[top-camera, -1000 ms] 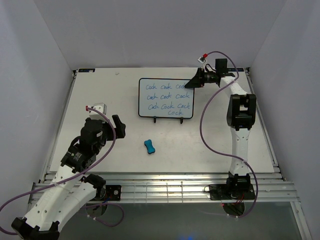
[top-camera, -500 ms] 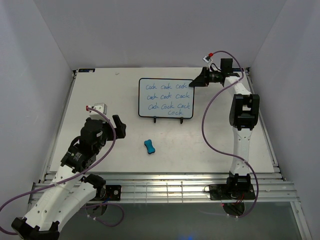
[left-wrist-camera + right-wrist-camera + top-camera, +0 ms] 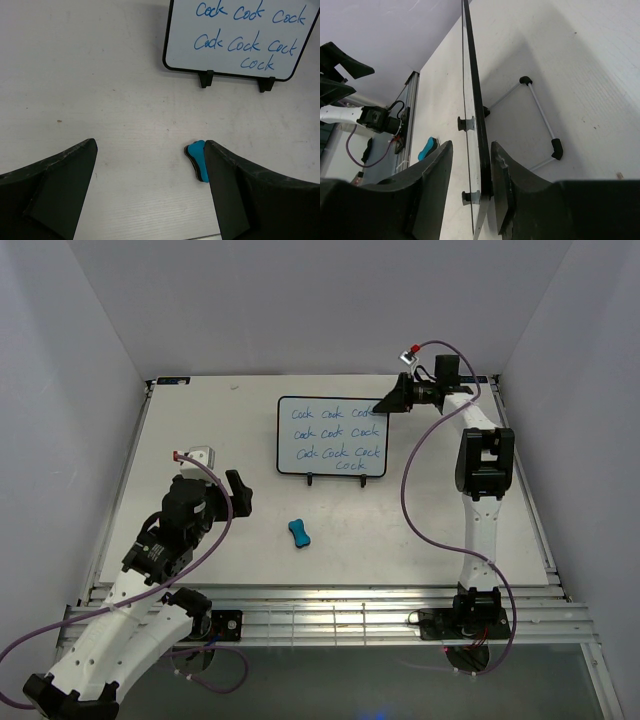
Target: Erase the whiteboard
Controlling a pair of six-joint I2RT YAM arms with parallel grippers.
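The whiteboard (image 3: 332,437) is a small white rectangle with a thin black rim and rounded corners, bearing 4 rows of unwiped blue handwriting. It stands propped, leaning back. Its upper right edge sits between the parted fingers of the right gripper (image 3: 385,408), and the board is well ahead of the left gripper (image 3: 238,490).

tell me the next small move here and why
Probably close the right gripper on the whiteboard's upper right edge. Its open jaws straddle the rim there, the blue writing is all still on the board, and the eraser lies on the table near the open left gripper.
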